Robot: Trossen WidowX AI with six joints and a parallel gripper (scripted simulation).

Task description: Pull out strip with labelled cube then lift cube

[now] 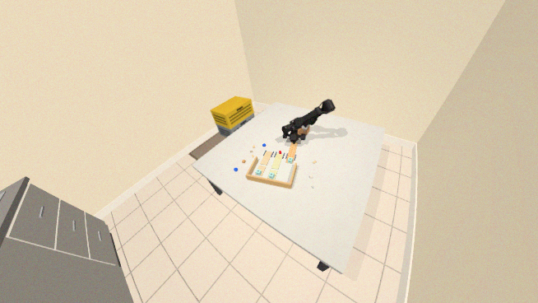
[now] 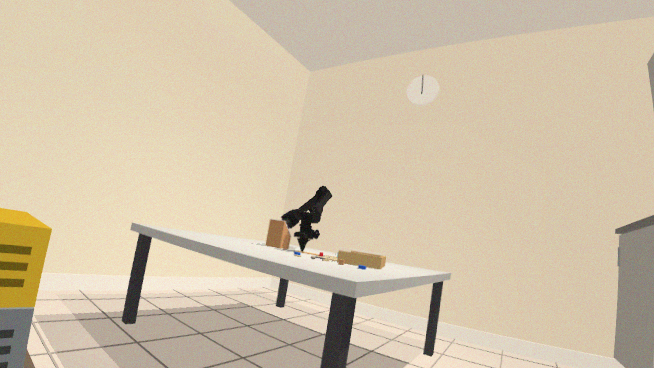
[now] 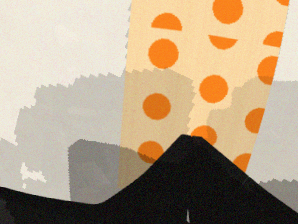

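The jaws are closed tight, tip pressed onto the near end of the orange-dotted strip [image 3: 193,50], pale peach and unbroken. It runs from the tray [image 1: 289,181] toward the arm. In the tray lie three strips and three cyan cubes, one [image 1: 290,160] on this strip.
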